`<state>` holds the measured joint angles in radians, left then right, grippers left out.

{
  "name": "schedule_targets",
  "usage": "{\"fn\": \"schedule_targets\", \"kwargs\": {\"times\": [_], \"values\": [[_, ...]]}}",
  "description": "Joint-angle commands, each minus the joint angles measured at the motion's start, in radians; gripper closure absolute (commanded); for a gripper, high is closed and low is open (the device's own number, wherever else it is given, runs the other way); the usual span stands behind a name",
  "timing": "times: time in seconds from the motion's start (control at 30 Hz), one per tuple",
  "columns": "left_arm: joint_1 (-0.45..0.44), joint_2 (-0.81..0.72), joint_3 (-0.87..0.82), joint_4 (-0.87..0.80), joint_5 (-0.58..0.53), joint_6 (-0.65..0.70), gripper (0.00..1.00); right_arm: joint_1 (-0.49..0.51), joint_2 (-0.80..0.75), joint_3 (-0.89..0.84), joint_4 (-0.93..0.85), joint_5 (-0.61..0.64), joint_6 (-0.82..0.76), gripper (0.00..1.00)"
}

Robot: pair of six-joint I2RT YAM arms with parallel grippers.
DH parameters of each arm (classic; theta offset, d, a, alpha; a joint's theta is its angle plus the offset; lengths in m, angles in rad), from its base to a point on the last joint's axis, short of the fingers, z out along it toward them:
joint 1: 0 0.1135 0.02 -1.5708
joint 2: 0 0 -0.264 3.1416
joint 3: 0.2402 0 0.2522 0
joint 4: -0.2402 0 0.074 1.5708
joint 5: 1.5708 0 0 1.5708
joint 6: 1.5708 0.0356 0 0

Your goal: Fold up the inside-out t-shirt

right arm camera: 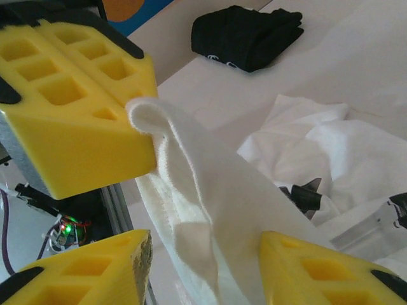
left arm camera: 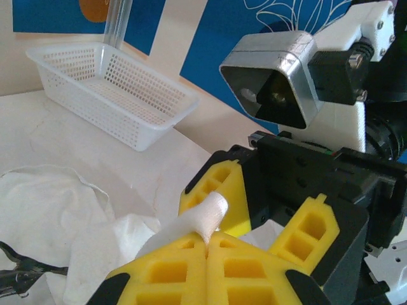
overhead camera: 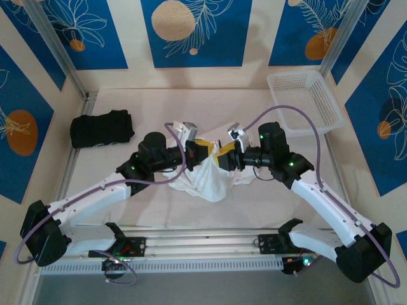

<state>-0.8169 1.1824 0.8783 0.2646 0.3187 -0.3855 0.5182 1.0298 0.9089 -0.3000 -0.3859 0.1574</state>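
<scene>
The inside-out t-shirt (overhead camera: 206, 181) is white thin cloth, bunched at the table's middle and lifted to a peak between the two grippers. My left gripper (overhead camera: 202, 151) is shut on a fold of the t-shirt; in the left wrist view the cloth (left arm camera: 210, 216) sticks out from between its closed yellow fingertips (left arm camera: 208, 244). My right gripper (overhead camera: 222, 157) faces it, close by. In the right wrist view the right gripper (right arm camera: 206, 267) is open, and the t-shirt (right arm camera: 203, 190) hangs down between its spread fingers, brushing the right-hand one (right arm camera: 331, 267).
A folded black garment (overhead camera: 102, 129) lies at the table's left side. A white mesh basket (overhead camera: 305, 101) stands at the back right. Metal frame posts rise at the back corners, and a rail (overhead camera: 203, 244) runs along the near edge.
</scene>
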Motion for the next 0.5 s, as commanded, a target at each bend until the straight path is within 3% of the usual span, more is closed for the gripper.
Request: {"fn": "schedule_targets", "kwargs": {"times": [0.0, 0.17, 0.47], "values": [[-0.012, -0.001, 0.033, -0.009, -0.017, 0.019, 0.98, 0.007, -0.011, 0.015, 0.027, -0.03, -0.019, 0.55], [-0.013, -0.001, 0.033, -0.009, -0.025, 0.022, 0.98, 0.0, -0.056, -0.017, 0.014, -0.024, -0.013, 0.68], [-0.012, 0.004, 0.034, -0.003, -0.02, 0.013, 0.98, -0.001, -0.083, -0.087, 0.029, -0.034, 0.006, 0.68]]}}
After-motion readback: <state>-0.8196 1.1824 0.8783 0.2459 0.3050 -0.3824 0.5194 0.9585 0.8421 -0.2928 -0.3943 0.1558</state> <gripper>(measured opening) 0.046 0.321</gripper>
